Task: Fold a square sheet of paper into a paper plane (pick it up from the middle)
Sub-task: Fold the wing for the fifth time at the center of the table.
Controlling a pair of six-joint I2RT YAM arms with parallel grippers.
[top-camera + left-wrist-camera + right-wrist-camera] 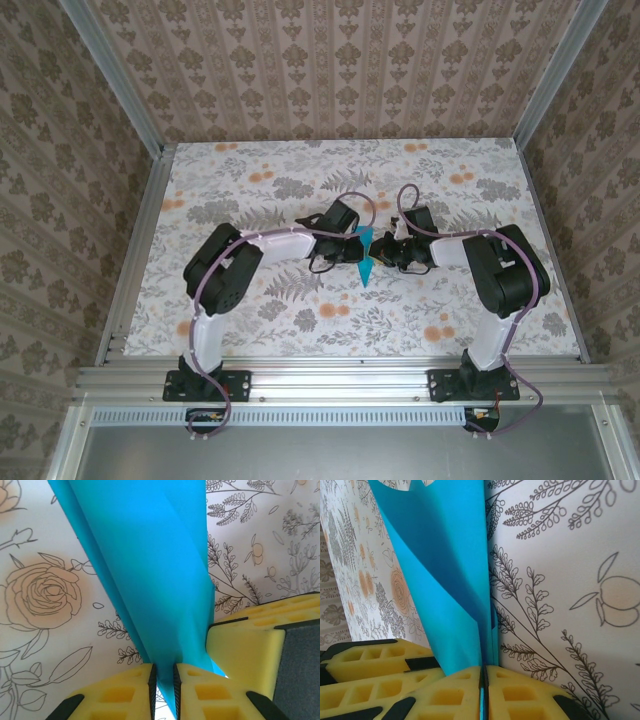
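Yellow foam left fingers [200, 690] stand narrow around the creased, bright cyan-blue square sheet of paper [150, 570], with a sliver of gap beside it. The right fingers [455, 692] pinch the same sheet tight, at the middle of the floral bench [300, 310]. If the looser hold slips under any pull, the paper could skew its centre crease or tear.

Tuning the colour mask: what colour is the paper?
The paper is plain bright cyan-blue; clearest in the left wrist view.
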